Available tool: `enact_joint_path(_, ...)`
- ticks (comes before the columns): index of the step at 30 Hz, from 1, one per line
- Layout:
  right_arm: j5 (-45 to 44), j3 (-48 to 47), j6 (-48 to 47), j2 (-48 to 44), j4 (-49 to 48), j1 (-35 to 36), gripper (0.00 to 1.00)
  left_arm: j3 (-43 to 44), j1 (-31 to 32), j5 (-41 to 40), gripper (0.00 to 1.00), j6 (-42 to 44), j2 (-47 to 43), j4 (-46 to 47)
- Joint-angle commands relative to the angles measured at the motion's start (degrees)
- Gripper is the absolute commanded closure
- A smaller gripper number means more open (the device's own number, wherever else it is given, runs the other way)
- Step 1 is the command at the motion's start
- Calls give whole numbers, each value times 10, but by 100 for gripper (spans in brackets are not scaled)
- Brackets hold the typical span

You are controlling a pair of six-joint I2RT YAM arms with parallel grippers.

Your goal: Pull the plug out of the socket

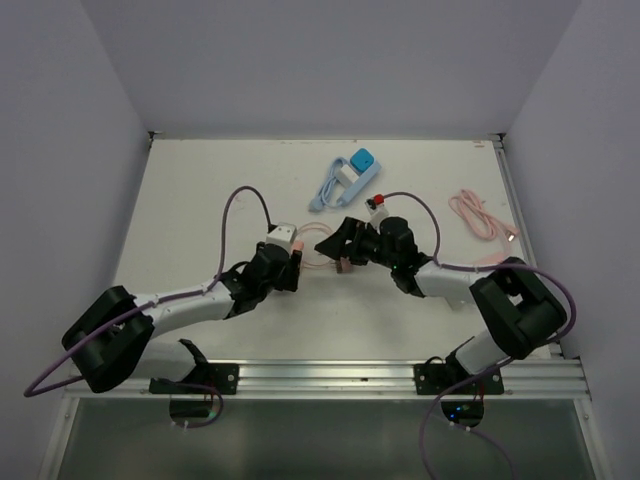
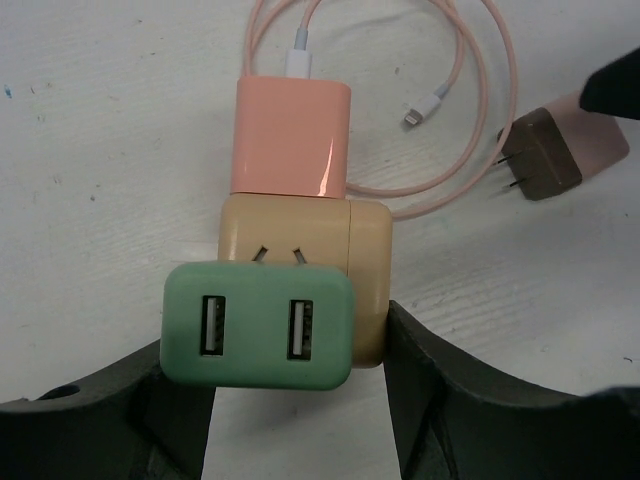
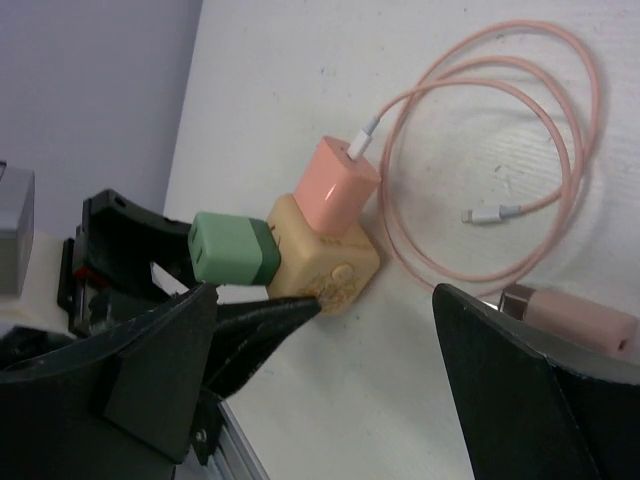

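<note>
the left tool (image 2: pixel 295 340) sits low on the bench (image 1: pixel 200 190) with its fingers closed in around the beige socket cube (image 2: pixel 368 270). one finger presses the cube's right side, and the other is hidden behind the green charger (image 2: pixel 258 328). i judge this a bracing hold, there so the cube cannot slide when something is tugged out of it. the green charger is seated in the cube's near face, with its two usb ports looking back at the wrist camera. a pink charger (image 2: pixel 292 135) is seated in the far face, and its pink cable (image 2: pixel 420 188) loops loosely over the bench to the right. right of that loop lies the plug (image 2: pixel 560 150), a pink body with a brown face. its two prongs are bare, point back toward the cube and stand apart from it, so it reads as already off the socket. the right tool (image 3: pixel 375 300) is spread wide and clamps nothing. one fingertip is near the cube's near corner, and the other is just beside the plug's body. that placement suggests the plug simply rests on the bench rather than being carried.
</note>
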State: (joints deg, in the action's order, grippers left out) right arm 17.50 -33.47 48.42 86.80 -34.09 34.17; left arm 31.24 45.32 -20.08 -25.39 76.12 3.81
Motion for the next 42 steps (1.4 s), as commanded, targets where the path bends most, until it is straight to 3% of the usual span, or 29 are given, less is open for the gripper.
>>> enact_joint_path(1,13,-45,46,32,-56,6,8,-13,6,20,83,26,-45,84)
enact_joint_path(16,12,-120,109,143,-70,34,15,-38,28,33,90,32,-94,122)
enact_joint_path(22,17,-131,114,172,-86,37,32,-50,35,34,90,25,-113,131)
enact_joint_path(28,32,-123,139,193,-143,37,66,-70,40,36,90,12,-126,144)
enact_joint_path(33,30,-125,141,186,-149,36,96,-95,42,32,100,-6,-145,145)
enact_joint_path(42,19,-138,127,164,-123,16,100,-124,45,30,100,-40,-164,105)
